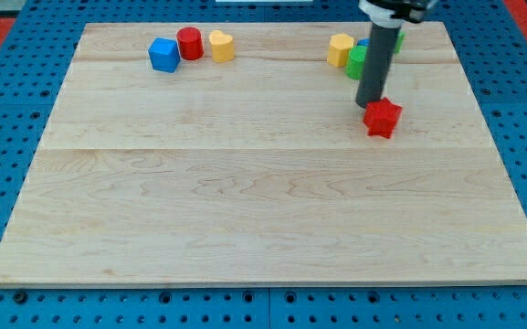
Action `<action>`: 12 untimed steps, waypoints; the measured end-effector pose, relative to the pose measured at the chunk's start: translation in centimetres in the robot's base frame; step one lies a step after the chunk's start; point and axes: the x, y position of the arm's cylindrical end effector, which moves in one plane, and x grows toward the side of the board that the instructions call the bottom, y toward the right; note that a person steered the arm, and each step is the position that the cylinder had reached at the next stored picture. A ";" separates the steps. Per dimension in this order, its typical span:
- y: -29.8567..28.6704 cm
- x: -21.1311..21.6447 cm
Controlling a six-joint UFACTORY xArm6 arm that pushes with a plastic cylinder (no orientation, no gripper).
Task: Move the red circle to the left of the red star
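Now, board (263, 210): our wooden top fills most of the frame.
Rod (376, 64): descends from upper right; we carry no claw, so no spread or pinch to report.
Upper-right cluster: yellow block (340, 49), green block (357, 62), partly hidden.
Upper-left row: blue cube (163, 55), red circle (189, 43), yellow block (221, 46), close together.
Red star (383, 118): right of centre, upper half.
My tip (369, 104): touching the star's upper-left edge.

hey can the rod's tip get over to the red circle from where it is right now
Probably yes. My tip sits beside the red star; bare board lies between it and the red circle, flanked by the blue block and yellow block.
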 end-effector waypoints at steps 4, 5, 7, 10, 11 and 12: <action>-12.9 -7.6; -6.8 -12.0; -6.3 -18.3; -29.7 -16.1; -30.2 -16.1; -32.8 -13.5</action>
